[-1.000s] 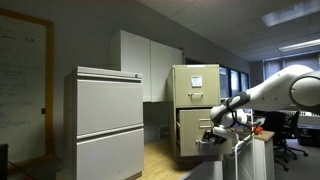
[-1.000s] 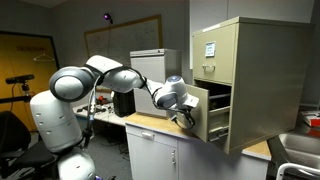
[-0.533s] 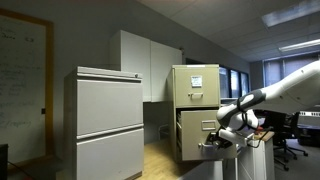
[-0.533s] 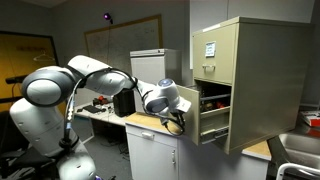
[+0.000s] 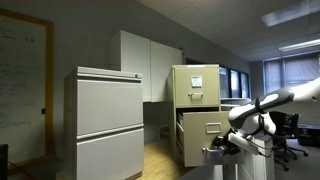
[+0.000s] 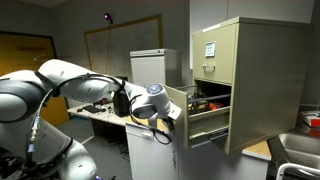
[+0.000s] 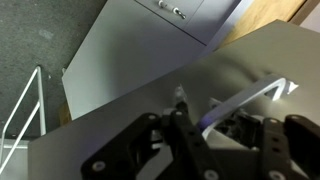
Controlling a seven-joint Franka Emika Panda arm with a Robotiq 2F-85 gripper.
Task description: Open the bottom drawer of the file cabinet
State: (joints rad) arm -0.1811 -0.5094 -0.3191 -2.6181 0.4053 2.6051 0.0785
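Note:
The file cabinet (image 5: 196,88) is the narrow beige one with white paper on its upper drawer; it also shows in an exterior view (image 6: 252,70). Its bottom drawer (image 5: 205,134) stands pulled well out, its contents showing inside (image 6: 205,108). My gripper (image 5: 222,143) is at the drawer front in both exterior views (image 6: 170,116). In the wrist view the gripper (image 7: 197,105) is shut on the drawer's shiny bar handle (image 7: 248,97), close against the grey drawer front (image 7: 110,120).
A wider light-grey two-drawer cabinet (image 5: 104,120) stands nearby. White wall cupboards (image 5: 145,62) hang behind. The file cabinet sits on a wooden counter (image 6: 150,125) over a white base unit. Desks and chairs stand further back (image 5: 292,135).
The gripper has moved away from the cabinet with the handle in it. The bottom drawer has slid much further out.

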